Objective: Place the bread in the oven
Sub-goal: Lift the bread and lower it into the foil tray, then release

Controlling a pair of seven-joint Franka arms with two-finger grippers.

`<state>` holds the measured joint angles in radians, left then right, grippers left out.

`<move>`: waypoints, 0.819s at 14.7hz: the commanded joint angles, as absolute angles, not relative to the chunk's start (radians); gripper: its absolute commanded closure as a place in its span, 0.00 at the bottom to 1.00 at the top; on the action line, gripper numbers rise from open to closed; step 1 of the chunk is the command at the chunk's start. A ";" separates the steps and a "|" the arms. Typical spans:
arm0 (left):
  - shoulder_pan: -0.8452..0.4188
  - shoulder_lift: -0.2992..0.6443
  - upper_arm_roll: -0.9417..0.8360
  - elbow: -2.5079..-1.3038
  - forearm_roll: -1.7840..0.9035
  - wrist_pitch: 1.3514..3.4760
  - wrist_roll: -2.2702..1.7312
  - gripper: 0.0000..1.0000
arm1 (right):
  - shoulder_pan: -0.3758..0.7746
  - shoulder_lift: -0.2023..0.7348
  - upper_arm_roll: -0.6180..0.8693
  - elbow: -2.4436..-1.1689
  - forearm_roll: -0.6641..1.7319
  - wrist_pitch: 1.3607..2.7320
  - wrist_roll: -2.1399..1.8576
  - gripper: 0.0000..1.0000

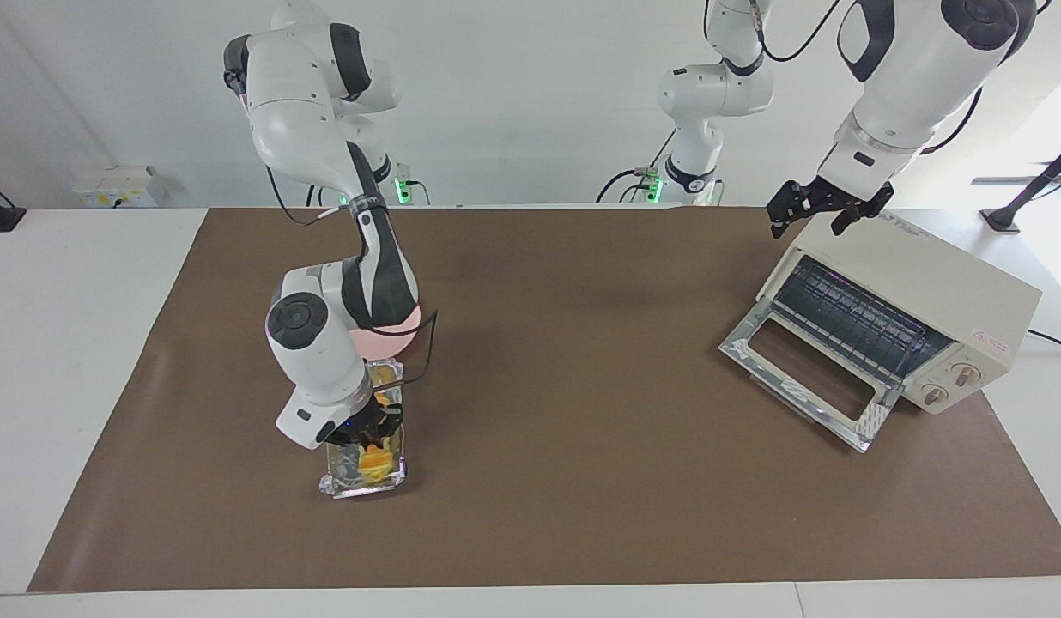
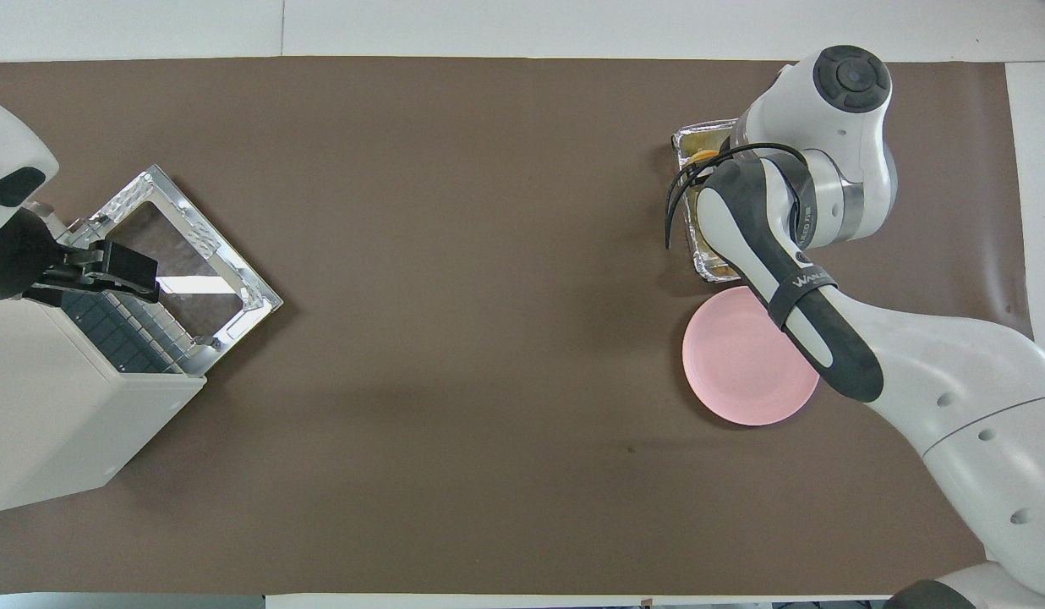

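Fingers of your right gripper (image 1: 369, 433) are opening around the golden-yellow bread (image 1: 374, 464), low in the foil tray (image 1: 350, 485); its long axis cannot be read. Left gripper (image 1: 824, 210) waits, fingers apart, over the open oven (image 1: 925, 283).
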<state>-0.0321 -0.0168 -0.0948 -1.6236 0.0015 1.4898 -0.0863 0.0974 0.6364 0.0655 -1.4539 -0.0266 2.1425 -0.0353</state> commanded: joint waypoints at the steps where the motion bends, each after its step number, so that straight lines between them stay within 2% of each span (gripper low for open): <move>1: -0.014 -0.041 -0.106 -1.643 -0.006 1.489 -0.083 0.00 | 0.089 0.620 0.071 -1.407 -0.044 2.048 -0.020 0.29; 3: -0.014 -0.041 -0.106 -1.643 -0.006 1.489 -0.083 0.00 | 0.080 0.635 0.071 -1.333 -0.048 1.976 -0.026 0.29; 5: -0.014 -0.041 -0.107 -1.643 -0.006 1.489 -0.083 0.00 | 0.069 0.635 0.069 -1.325 -0.058 1.963 -0.037 0.29; 8: -0.014 -0.041 -0.106 -1.643 -0.006 1.489 -0.083 0.00 | 0.052 0.632 0.069 -1.335 -0.084 1.994 -0.057 0.42; 12: -0.014 -0.041 -0.107 -1.643 -0.006 1.489 -0.083 0.00 | 0.020 0.620 0.068 -1.428 -0.087 2.084 -0.101 0.43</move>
<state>-0.0321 -0.0169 -0.0948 -1.6236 0.0015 1.4898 -0.0863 0.0376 0.6298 0.0588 -1.3674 -0.0741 2.0282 -0.0717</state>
